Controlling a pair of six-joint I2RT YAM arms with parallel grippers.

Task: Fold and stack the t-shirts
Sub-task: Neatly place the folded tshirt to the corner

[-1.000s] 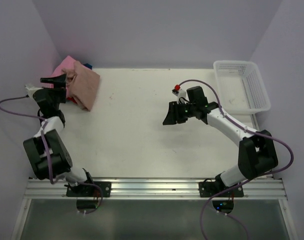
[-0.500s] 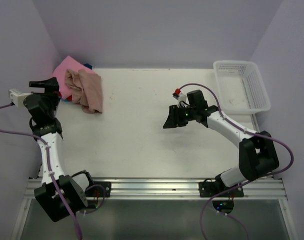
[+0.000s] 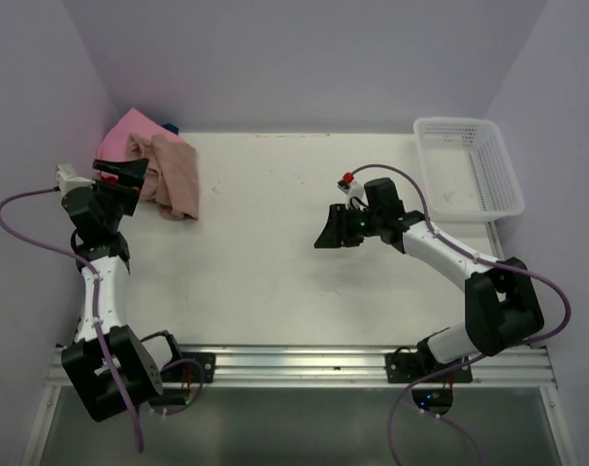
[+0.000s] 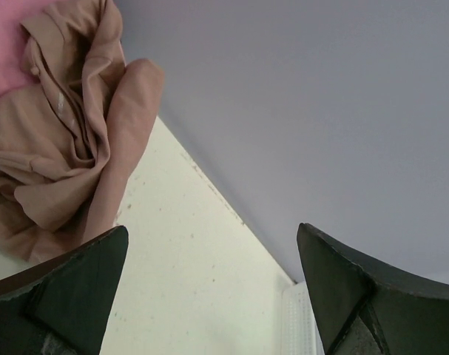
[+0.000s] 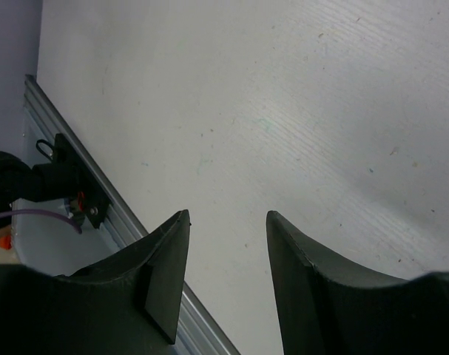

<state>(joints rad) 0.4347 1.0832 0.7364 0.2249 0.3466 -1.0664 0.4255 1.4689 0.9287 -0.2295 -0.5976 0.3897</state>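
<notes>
Several t-shirts [image 3: 148, 160] are heaped in the far-left corner of the table [image 3: 265, 291]. The dusty-pink shirt [image 3: 176, 183] is slumped, rumpled, partly over the bright pink one [image 3: 117, 136] (a scrap of blue can be seen behind). The left gripper [image 3: 129, 175] is spread wide just beside the heap, with nothing gripped. The right gripper [image 3: 325, 233] is parted and empty over mid-table. Soft, light, floppy cloth is to be expected, so it's probably best pinched at a hem or shoulder edge, not bunched mid-fabric.
</notes>
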